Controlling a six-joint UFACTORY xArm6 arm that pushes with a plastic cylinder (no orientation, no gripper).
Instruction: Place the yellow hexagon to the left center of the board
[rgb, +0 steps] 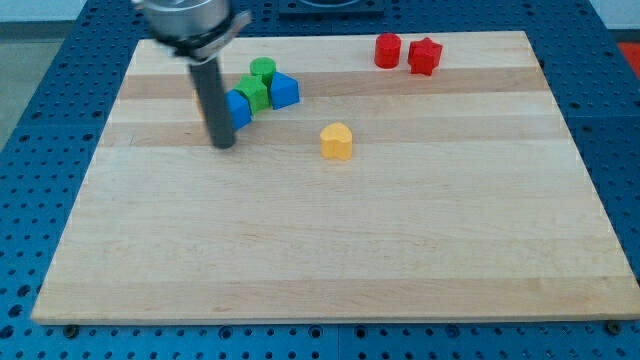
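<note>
a: where is my tip (224, 146)?
b: touching a blue block (236, 109), upper left; nothing pinched.
a: the hexagon?
b: unseen; a yellow heart-like block (337, 141) sits mid-board (330, 260), open wood around. no writing.

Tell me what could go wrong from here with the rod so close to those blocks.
My tip sits at the left edge of the blue and green cluster, so any sweep rightward may scatter those blocks. A sliver of yellow shows behind the rod; if that is the hexagon, it is mostly hidden. The yellow block in the open looks heart-shaped and could be mistaken for it.
</note>
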